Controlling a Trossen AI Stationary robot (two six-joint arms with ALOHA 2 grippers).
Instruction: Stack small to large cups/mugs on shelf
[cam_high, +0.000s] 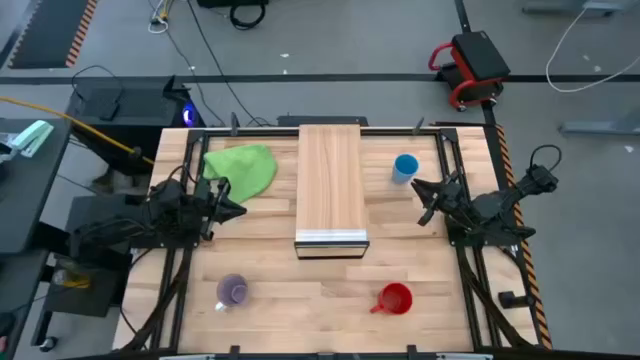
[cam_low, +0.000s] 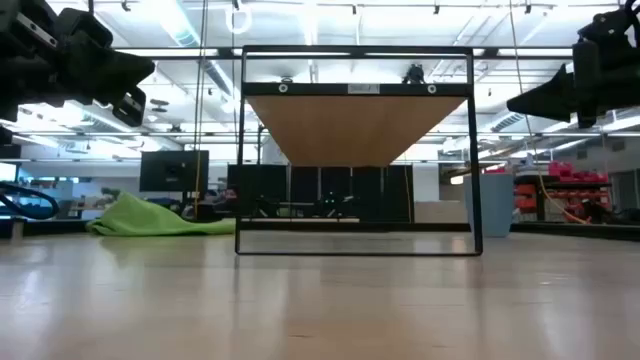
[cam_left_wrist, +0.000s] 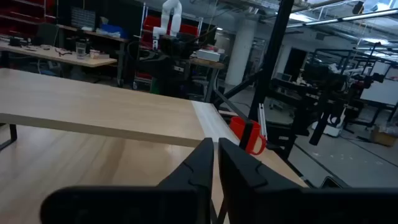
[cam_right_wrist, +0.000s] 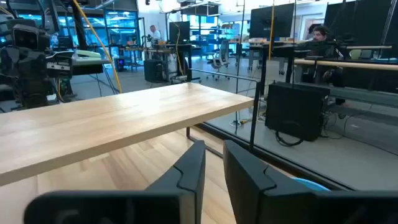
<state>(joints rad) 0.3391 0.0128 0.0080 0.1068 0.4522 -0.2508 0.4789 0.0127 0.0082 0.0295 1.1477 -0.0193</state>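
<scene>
The light-wood shelf (cam_high: 331, 185) with its silvery front edge (cam_high: 331, 240) stands raised at the table's middle. A light-blue cup (cam_high: 405, 167) stands upright right of it, toward the far edge. A pale purple mug (cam_high: 233, 291) stands near left and a red mug (cam_high: 396, 298) near right. The red mug also shows in the left wrist view (cam_left_wrist: 247, 134). My left gripper (cam_high: 238, 207) hangs left of the shelf, above the table, shut and empty. My right gripper (cam_high: 418, 192) hangs right of the shelf, beside the blue cup, shut to a narrow slit and empty.
A green cloth (cam_high: 243, 168) lies crumpled at the far left, just behind my left gripper. A black frame (cam_high: 470, 150) runs along the table's sides and back. Bare tabletop (cam_high: 310, 295) lies between the two near mugs, in front of the shelf.
</scene>
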